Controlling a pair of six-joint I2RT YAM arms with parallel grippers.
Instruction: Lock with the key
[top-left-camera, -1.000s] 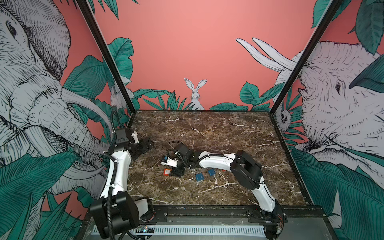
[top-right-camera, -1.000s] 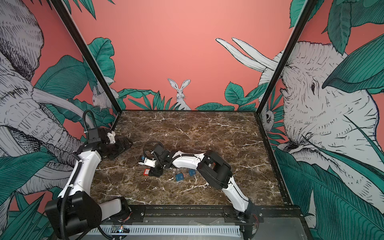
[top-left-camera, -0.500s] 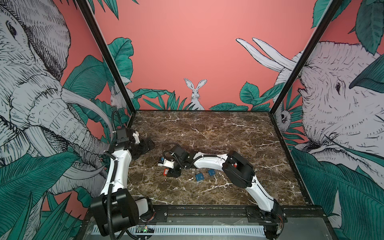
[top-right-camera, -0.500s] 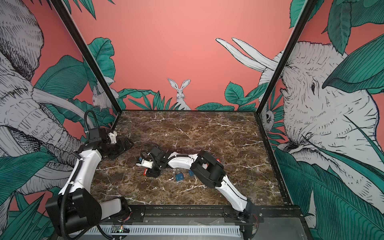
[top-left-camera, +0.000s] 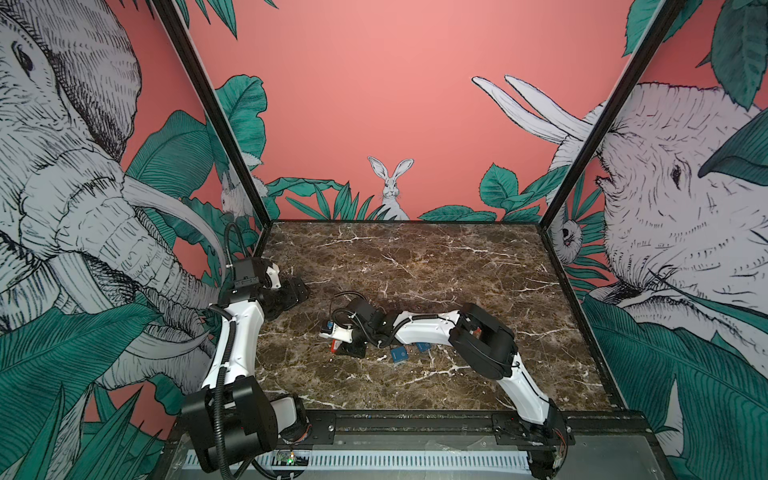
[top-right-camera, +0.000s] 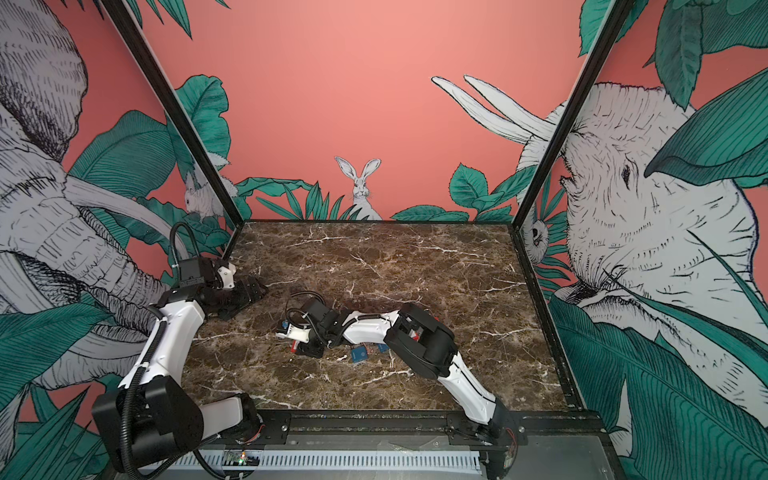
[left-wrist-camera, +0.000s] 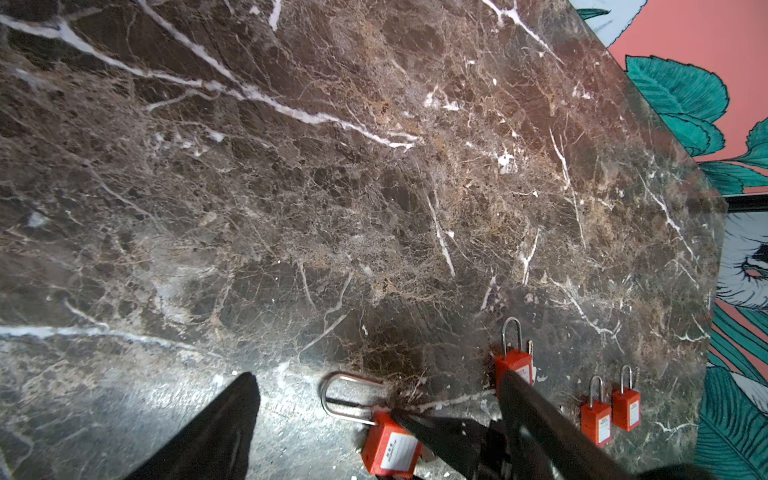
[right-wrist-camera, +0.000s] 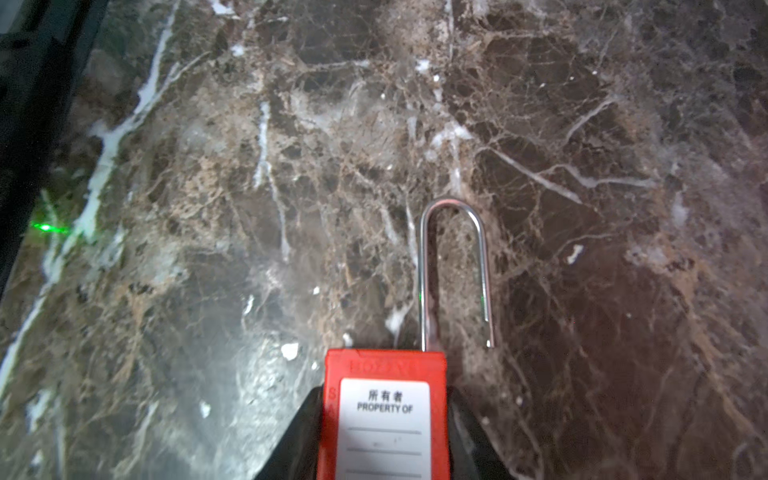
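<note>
A: Moved over the last second?
B: Narrowed the right gripper (top-left-camera: 348, 348) around the red padlock (top-left-camera: 336, 344); kept the left gripper (top-left-camera: 293, 297) about where it was.
A: Top views?
B: In both top views, shows the padlock flat on the marble table (top-left-camera: 415, 266), left of centre toward the front, mostly under the right gripper (top-right-camera: 309, 348), blue squares (top-left-camera: 399, 354) just beside; left gripper (top-right-camera: 245, 296) well apart, near the table's left edge.
A: Left wrist?
B: Catches the left fingers (left-wrist-camera: 216, 432) spread wide over bare marble, the padlock (left-wrist-camera: 390, 449) ahead of them, more red padlocks (left-wrist-camera: 596, 419) farther off.
A: Right wrist?
B: Finds black fingers (right-wrist-camera: 299, 440) pressed to both sides of the padlock (right-wrist-camera: 384, 415), shackle (right-wrist-camera: 423, 291) swung open, one leg free of the body.
</note>
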